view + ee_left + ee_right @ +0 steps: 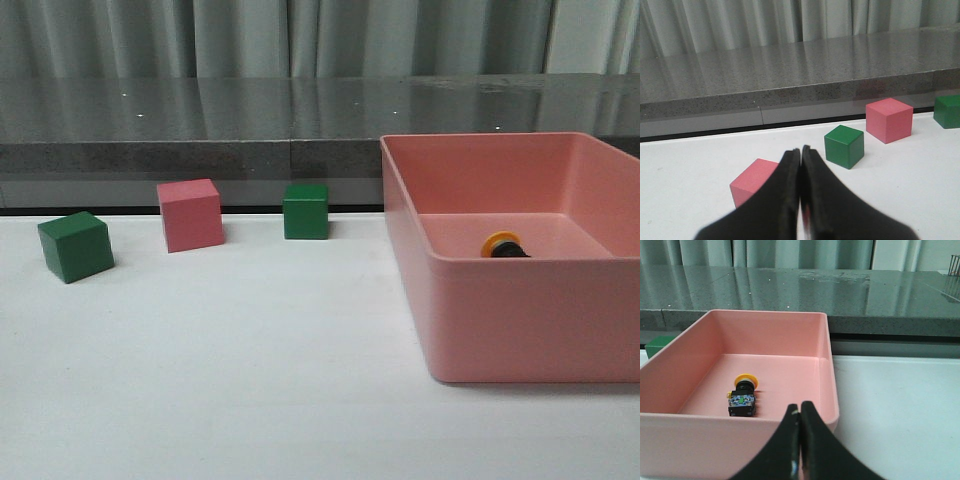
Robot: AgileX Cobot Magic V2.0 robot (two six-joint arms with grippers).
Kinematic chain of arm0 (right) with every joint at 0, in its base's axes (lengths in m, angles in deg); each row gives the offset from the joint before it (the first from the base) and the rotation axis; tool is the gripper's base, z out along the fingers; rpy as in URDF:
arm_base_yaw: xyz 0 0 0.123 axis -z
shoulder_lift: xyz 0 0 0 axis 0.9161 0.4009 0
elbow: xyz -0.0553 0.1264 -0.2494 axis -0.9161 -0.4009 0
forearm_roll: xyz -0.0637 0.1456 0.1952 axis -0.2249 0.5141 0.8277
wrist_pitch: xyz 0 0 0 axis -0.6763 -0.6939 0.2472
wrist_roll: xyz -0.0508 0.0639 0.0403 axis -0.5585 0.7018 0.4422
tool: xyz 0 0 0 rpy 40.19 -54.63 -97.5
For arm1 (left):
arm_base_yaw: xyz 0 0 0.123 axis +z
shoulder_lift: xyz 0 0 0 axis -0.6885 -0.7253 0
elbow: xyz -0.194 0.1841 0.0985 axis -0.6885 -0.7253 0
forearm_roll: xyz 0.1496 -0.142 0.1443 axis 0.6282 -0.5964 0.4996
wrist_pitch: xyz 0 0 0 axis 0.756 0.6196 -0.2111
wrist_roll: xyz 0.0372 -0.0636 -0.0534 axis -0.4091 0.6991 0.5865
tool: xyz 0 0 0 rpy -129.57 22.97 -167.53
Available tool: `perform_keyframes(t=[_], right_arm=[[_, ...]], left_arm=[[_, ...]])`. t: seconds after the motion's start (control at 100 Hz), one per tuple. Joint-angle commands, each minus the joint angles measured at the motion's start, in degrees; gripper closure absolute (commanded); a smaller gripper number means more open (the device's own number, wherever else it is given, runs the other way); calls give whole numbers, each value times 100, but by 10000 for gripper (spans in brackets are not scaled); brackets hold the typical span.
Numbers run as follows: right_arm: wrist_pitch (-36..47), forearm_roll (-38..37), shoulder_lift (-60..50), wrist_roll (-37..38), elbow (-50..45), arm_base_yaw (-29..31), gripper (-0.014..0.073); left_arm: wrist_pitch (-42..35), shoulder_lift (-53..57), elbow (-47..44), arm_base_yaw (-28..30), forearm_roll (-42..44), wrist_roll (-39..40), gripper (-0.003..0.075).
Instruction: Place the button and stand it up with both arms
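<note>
The button (742, 396) lies on its side on the floor of the pink bin (825, 365), yellow cap away from the wrist camera, bluish base block toward it. In the front view only its yellow cap and black body (503, 246) show over the bin's front wall (530, 320). My right gripper (800, 410) is shut and empty, just outside the bin's near wall, to the right of the button. My left gripper (801, 152) is shut and empty, well above the white table in front of a pink cube (752, 180). Neither arm shows in the front view.
In the front view a green cube (75, 246), a pink cube (190, 214) and a second green cube (305, 211) stand in a row on the white table (250, 380). A grey stone ledge (200, 130) runs behind. The left wrist view shows a green cube (843, 145), a pink cube (889, 119) and a green cube (948, 111).
</note>
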Motion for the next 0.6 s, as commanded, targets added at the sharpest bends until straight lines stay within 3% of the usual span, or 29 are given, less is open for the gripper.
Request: perform_keyframes(t=[0.0,0.3,0.47,0.59], right_arm=[[463,31,-119,-56,62,38,715],[502,31,-119,-56,62,38,715],[1567,36,-112,195,134,9,715],[709,36,35,422,766,9,715]], left_arm=[[-468,185,-257,20,-62,52,740],[-468,185,-257,20,-62,52,740],[-468,185,-257,20,-62,52,740],[-468,185,-257,20,-62,52,740]])
